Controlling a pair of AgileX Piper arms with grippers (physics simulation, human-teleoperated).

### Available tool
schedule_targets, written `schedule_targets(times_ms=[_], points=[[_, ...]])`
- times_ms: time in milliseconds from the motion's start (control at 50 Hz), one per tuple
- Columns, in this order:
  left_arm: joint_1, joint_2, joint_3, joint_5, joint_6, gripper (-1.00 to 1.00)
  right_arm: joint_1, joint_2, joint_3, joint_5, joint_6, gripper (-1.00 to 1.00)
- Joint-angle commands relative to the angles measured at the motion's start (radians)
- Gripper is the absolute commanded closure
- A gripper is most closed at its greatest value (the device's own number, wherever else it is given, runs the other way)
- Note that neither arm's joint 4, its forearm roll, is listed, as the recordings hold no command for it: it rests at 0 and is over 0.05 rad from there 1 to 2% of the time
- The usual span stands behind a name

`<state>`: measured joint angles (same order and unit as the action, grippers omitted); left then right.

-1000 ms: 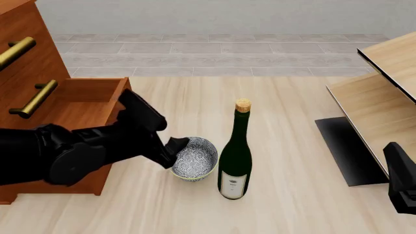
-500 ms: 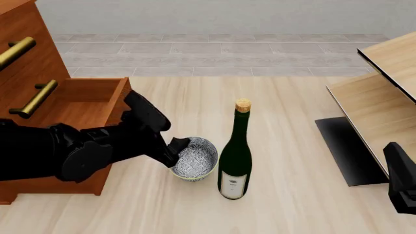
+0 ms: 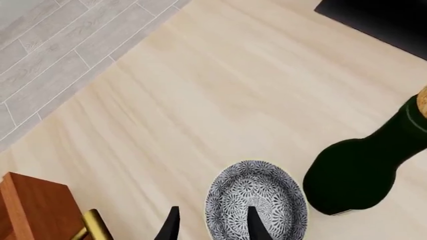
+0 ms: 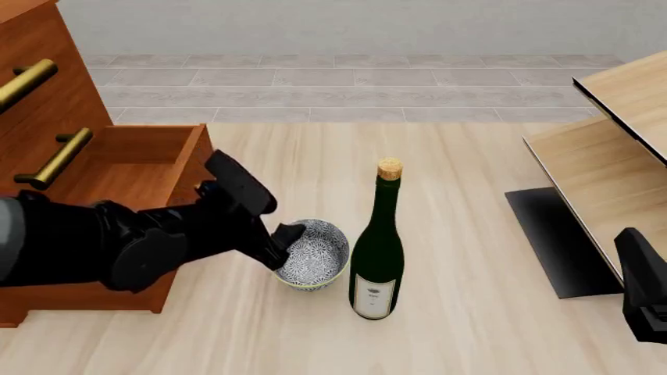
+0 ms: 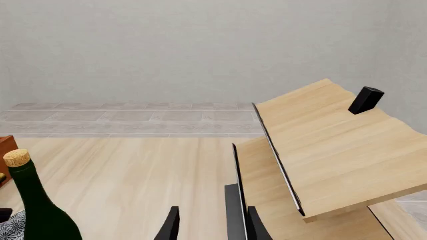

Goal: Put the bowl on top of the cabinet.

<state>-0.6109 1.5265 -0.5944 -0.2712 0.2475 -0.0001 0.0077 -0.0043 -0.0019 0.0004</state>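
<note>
- Wine bottle [image 4: 376, 250] label is too tiny to read.
- Left gripper [image 4: 283, 244] fingers straddle the bowl [image 4: 312, 254] rim, apart; arm has nudged right since earlier.
- Right gripper [image 5: 208, 225] fingers apart.

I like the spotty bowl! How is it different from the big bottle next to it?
The bowl is short, round and open on top; the wine bottle is tall, thin and closed with a cork. The bowl is white with blue-grey speckles; the bottle is dark green with a pale label. Both stand upright on the table.
</note>
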Motion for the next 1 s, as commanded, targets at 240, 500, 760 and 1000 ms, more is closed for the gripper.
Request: schedule_targets(times_ms=[240, 500, 760, 1000], points=[[0.012, 0.051, -0.001, -0.033, 0.013, -1.00, 0.000, 0.000, 0.000, 0.000, 0.000, -1.00], [0.016, 0.077, -0.009, -0.042, 0.018, -1.00, 0.000, 0.000, 0.000, 0.000, 0.000, -1.00], [0.026, 0.108, -0.013, -0.058, 0.029, -1.00, 0.000, 0.000, 0.000, 0.000, 0.000, -1.00], [0.029, 0.136, -0.016, -0.074, 0.035, -1.00, 0.000, 0.000, 0.000, 0.000, 0.000, -1.00]])
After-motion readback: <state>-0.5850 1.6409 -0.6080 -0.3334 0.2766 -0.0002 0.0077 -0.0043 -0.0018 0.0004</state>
